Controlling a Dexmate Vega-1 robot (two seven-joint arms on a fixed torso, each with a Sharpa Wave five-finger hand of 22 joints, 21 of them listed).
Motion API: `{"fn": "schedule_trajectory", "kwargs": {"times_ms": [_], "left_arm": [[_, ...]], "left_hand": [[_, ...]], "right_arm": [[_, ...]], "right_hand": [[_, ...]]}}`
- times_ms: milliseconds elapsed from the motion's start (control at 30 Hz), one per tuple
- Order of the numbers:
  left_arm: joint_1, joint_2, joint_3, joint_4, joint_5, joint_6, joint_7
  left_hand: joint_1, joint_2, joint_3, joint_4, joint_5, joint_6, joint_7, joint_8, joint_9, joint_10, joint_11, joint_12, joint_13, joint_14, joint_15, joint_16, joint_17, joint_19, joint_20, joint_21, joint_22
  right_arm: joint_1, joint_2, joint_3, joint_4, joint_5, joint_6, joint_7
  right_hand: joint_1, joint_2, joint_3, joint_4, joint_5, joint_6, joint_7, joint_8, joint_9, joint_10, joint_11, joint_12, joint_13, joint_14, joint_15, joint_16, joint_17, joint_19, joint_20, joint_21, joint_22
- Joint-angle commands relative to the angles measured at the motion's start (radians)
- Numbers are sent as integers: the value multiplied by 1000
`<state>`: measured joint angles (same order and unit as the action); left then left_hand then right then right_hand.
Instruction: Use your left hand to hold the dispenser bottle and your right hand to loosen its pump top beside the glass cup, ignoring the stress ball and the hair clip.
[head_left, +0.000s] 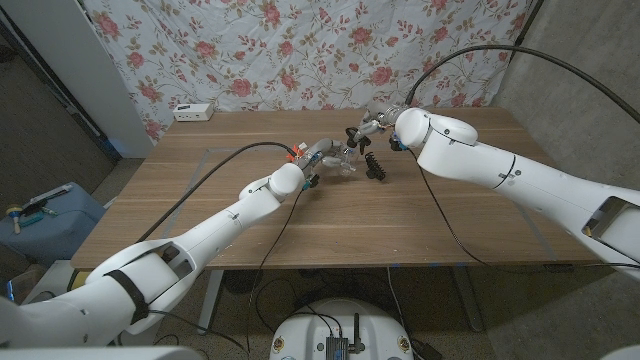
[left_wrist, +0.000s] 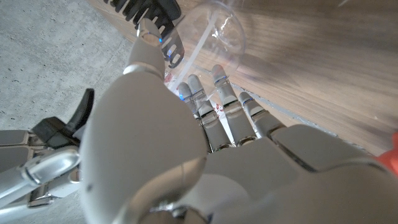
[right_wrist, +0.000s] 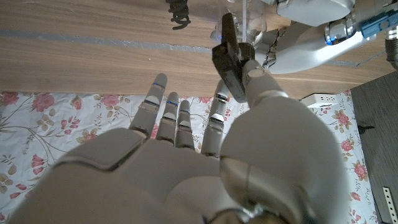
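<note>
Seemingly tipped, dispenser bottle (head_left: 343, 163)

A wooden table (head_left: 200, 190) with a brown grained top stands in front of a cloth backdrop (head_left: 300, 50) printed with pink roses and green leaves on white. A small white power strip (head_left: 193, 112) lies at the table's far edge near the cloth. Left of the table the floor (head_left: 110, 175) is grey, a blue box (head_left: 45, 220) sits on it, and a pale wall panel (head_left: 60, 60) slants behind
</note>
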<state>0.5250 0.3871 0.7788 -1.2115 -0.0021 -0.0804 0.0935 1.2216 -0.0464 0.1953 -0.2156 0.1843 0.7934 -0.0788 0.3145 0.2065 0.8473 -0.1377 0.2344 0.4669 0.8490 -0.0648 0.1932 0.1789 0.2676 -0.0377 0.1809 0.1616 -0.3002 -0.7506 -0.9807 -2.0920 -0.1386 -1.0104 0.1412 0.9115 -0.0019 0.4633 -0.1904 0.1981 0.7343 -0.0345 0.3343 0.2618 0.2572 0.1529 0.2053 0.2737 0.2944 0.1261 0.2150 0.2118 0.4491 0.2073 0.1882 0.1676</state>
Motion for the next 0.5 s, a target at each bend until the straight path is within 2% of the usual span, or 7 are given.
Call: {"fn": "schedule_trajectory", "kwargs": {"times_ms": [33, 500], "left_arm": [[1, -2, 0, 0, -2, 3, 2], [15, 4, -4, -18, -6, 10, 9]], "left_hand": [[-118, 130, 82, 73, -3, 85, 0, 2, 4, 33, -27, 7, 11, 53, -124, 6, 5, -3, -120, 1, 3], [-118, 130, 83, 72, -3, 86, 0, 2, 5, 35, -26, 7, 12, 53, -123, 6, 6, -2, -117, 1, 3]], "right_arm": [[-45, 8, 61, 18, 55, 63, -17], [-97, 15, 125, 28, 103, 125, -55]], "right_hand": [[51, 1, 27, -1, -7, 19, -20, 13, -2, 4, -13, 2, 0, 4, -14, 3, 6, -1, -2, 1, 2], [155, -4, 71, 0, -11, 75, -61, 40, -10, 17, -35, 6, -5, 9, -42, 10, 12, -5, -24, 1, 3]]}}
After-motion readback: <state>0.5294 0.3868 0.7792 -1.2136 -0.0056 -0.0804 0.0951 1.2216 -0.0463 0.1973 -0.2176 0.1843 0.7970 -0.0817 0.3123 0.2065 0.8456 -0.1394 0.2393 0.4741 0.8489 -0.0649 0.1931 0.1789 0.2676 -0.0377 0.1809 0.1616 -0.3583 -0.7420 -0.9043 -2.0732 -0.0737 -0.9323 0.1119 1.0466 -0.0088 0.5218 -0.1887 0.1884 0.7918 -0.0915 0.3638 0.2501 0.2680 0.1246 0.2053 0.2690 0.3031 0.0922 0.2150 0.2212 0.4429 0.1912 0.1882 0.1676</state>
